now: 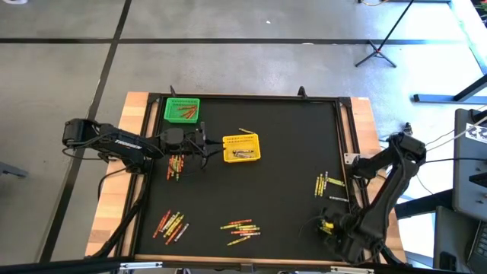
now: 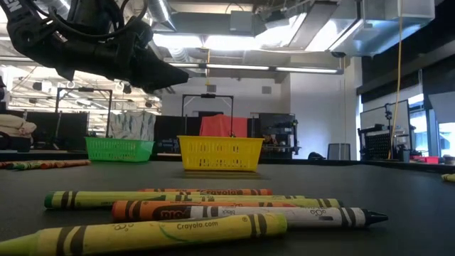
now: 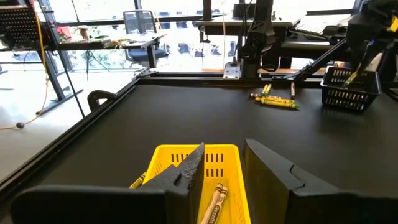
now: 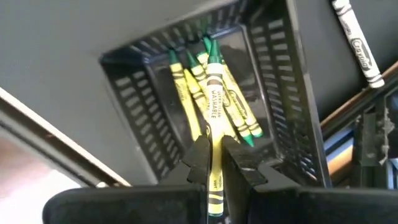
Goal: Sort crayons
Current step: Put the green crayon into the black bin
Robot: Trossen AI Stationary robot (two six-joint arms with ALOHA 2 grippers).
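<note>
My right gripper [image 4: 216, 158] is at the table's near right corner [image 1: 329, 226], shut on a yellow crayon [image 4: 214, 102] above the black mesh basket [image 4: 143, 106], which holds several yellow and yellow-green crayons. My left gripper [image 3: 224, 155] is open and empty, just left of the yellow basket [image 1: 241, 148]; its fingers stand above that basket's near rim [image 3: 186, 152]. The yellow basket holds pale crayons [image 3: 214, 199]. The green basket [image 1: 183, 109] at the far left holds red crayons. Loose crayons lie in groups on the black mat [image 1: 174, 166], [image 1: 171, 224], [image 1: 240, 228], [image 1: 327, 185]. My right gripper pinches the yellow crayon between its two fingers [image 4: 198, 158] on the wrapped shaft near its blunt end [image 4: 214, 146]. The crayon lies along the fingers and its pointed tip [image 4: 214, 53] sticks out ahead of them, down into the black basket. It is clear of the crayons below.
A white crayon [image 4: 354, 37] lies on the mat beside the black basket. The table has a raised dark frame [image 1: 346, 129] around the mat. In the low view several crayons [image 2: 206, 210] lie close in front, with the green [image 2: 119, 148] and yellow [image 2: 219, 153] baskets behind.
</note>
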